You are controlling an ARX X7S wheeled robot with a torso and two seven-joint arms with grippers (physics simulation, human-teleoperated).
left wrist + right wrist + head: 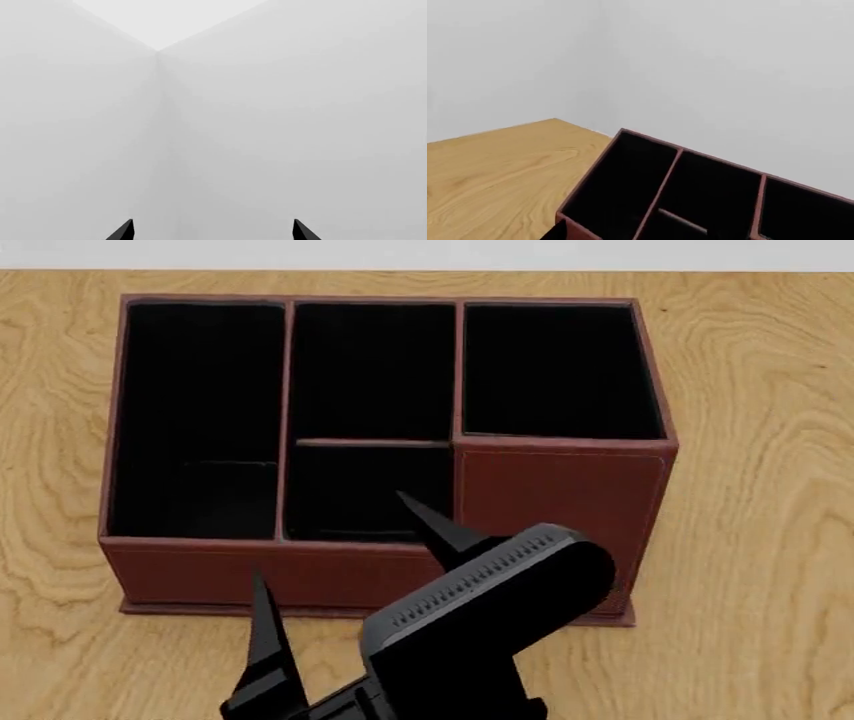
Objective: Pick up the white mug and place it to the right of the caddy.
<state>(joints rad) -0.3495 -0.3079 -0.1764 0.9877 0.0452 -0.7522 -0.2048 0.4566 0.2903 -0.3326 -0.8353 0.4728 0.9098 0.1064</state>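
Caddy (pixel 561 500) long axis left-right; taller section right-front.

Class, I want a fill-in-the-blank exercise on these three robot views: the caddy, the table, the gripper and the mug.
1. The caddy has ___ black-lined compartments.
2. It stands on a table whose top shows ___ grain.
3. The right gripper, at the caddy's front, has its jaws ___.
4. The white mug shows in ___ of the three views.

Missing words: four; wood; open; none.
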